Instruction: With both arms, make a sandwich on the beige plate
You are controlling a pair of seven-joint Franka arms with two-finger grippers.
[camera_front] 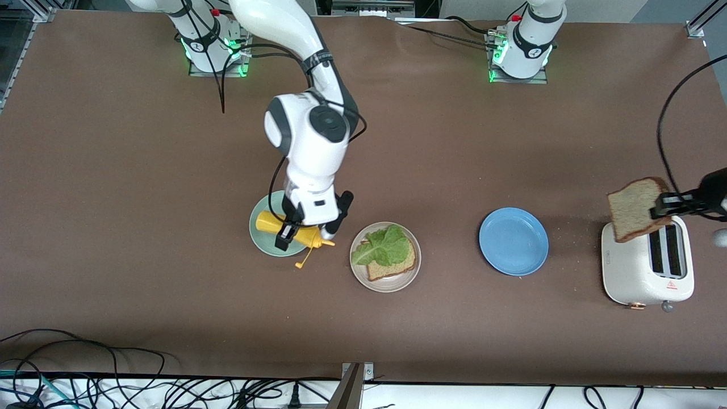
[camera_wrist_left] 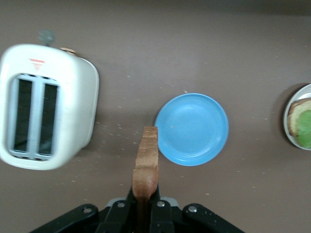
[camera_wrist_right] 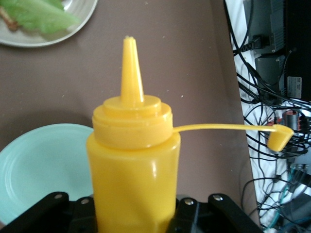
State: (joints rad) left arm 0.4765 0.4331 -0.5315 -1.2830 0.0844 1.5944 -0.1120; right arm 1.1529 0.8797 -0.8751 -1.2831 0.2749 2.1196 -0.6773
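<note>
your left gripper [camera_front: 661,206] pinches a brown wholegrain bread slice [camera_front: 635,208] above the white two-slot toaster [camera_front: 647,266]. your right gripper [camera_front: 294,224] clamps a yellow squeeze bottle [camera_front: 289,229] over the mint-green plate [camera_front: 260,227]. the round beige plate [camera_front: 386,282] carries bread with ruffled green lettuce [camera_front: 383,246].

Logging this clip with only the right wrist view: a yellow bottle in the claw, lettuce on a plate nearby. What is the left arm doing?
Observer: The left claw is shut on a bread slice, held up in the air beside the toaster.
Operator: Is there bread under the lettuce?
Observer: Yes, a bottom slice lies under the lettuce on the beige plate.
Operator: What sits between that plate and the toaster?
Observer: A blue plate.
</note>
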